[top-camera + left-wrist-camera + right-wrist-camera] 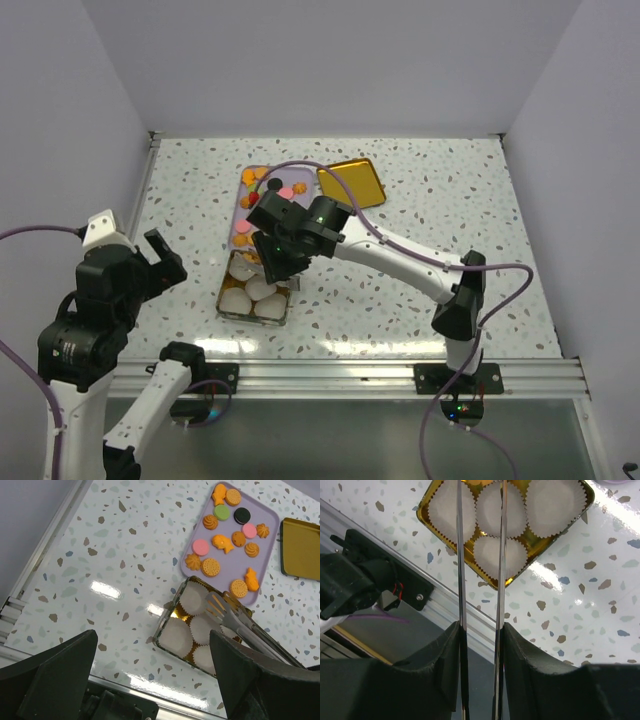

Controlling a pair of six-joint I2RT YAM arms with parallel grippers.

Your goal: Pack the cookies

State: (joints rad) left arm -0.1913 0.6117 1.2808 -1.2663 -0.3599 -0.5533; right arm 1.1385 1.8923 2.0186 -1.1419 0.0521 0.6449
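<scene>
Speckled table [110, 545], cookies [223, 542], tongs [220, 607] (wrist views)

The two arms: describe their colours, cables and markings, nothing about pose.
Both the left arm and the right arm have white links joined by black housings. A purple cable loops along each. Small green lights glow on the right arm's wrist housing. The left tool and right tool have chunky matte-black fingers. No lettering is legible.

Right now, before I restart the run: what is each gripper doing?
Left gripper: open, empty.
Right gripper: closed on the tongs.
</scene>
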